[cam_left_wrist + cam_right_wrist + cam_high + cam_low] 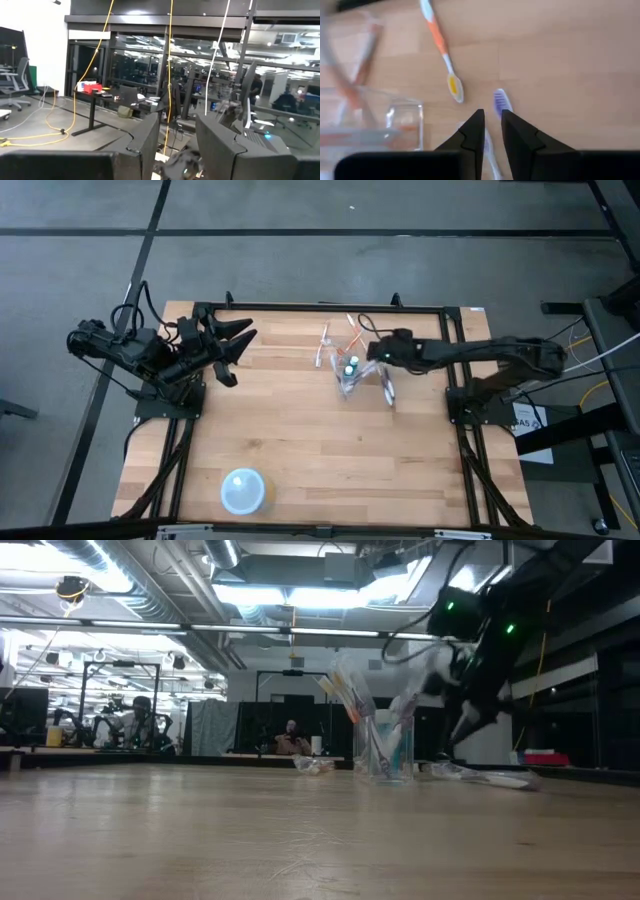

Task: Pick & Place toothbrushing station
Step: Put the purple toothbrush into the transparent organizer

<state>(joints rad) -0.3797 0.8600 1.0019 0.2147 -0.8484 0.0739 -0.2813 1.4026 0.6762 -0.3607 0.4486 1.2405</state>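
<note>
A clear plastic cup stands on the table's middle right and holds several toothbrushes and a teal tube. It also shows in the low view. Loose brushes lie beside it: an orange-and-white one toward the left, others to its right. My right gripper is just to the right of the cup, its fingers nearly together above a purple toothbrush. My left gripper is open and empty, raised at the table's far left. My right gripper holds nothing; the purple toothbrush lies on the table beneath its fingertips. The fingers slant down from the table's right and end above the brush. The bristle head shows past the fingertips.
A pale blue round bowl sits near the table's front edge, left of centre. Bare wood lies between it and the cup. A black frame rail runs along the far edge.
</note>
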